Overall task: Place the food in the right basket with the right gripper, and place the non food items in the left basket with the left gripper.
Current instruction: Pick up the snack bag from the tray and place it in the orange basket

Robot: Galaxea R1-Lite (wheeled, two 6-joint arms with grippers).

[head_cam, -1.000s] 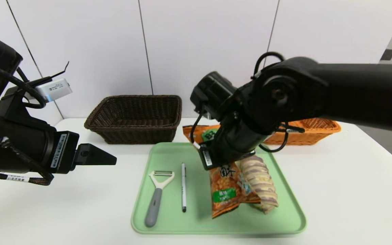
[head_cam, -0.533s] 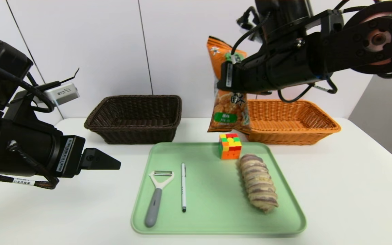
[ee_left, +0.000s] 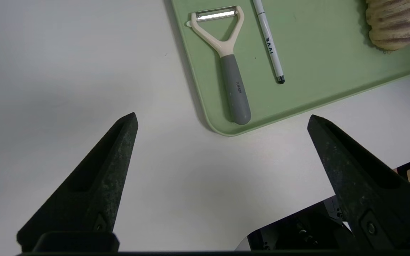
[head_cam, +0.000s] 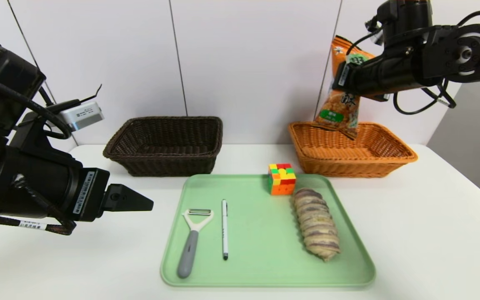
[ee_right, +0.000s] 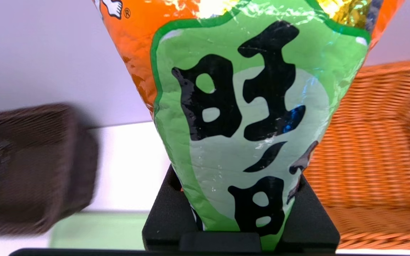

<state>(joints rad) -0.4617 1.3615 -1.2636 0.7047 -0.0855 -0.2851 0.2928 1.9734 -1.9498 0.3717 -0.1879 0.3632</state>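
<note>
My right gripper is shut on the orange snack bag, which hangs high over the back left part of the orange-tan right basket. In the right wrist view the bag sits pinched between the black fingers. The striped bread loaf, puzzle cube, white pen and peeler lie on the green tray. The dark brown left basket holds nothing I can see. My left gripper hovers open over bare table, left of the tray, near the peeler.
White table under everything, with a white wall close behind both baskets. The tray's near left corner shows in the left wrist view, with the pen and the loaf's end.
My right gripper has lifted the snack bag off the tray and carried it up and to the right, over the orange-tan basket. The puzzle cube has come into view. The left gripper edged slightly right.
</note>
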